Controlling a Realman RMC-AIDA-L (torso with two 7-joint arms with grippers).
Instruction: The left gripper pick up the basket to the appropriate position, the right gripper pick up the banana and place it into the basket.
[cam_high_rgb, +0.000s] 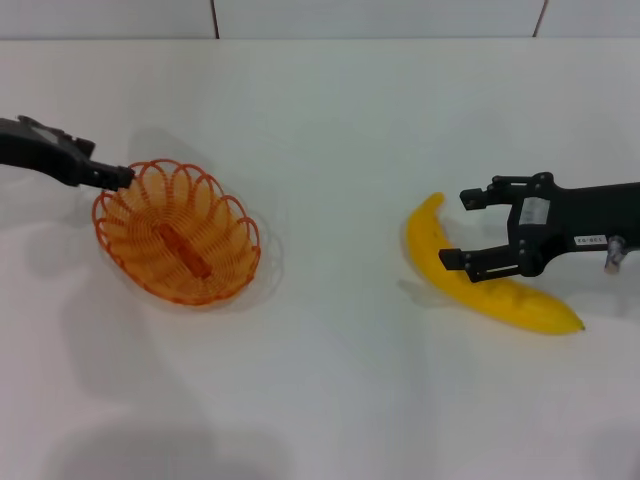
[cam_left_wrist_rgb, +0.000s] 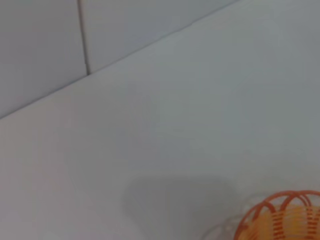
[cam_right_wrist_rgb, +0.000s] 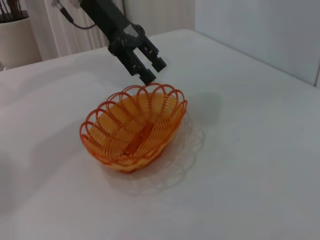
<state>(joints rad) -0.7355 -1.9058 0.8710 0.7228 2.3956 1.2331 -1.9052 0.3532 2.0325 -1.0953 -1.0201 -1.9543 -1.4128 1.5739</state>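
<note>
Head looks down; all views share basket (cam_high_rgb: 178, 233).

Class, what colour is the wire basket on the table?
The basket is orange, looped wire with a scalloped rim; the right wrist view shows it best.

My left arm is running off the head view's edge, so only its fore end and my left gripper (cam_high_rgb: 118, 177) are showing there. My left wrist view is catching just a cut-off arc of the basket (cam_left_wrist_rgb: 280, 217) rim and none of my fingers. My right gripper (cam_high_rgb: 460, 228) is covering part of the banana (cam_high_rgb: 490, 280).
</note>
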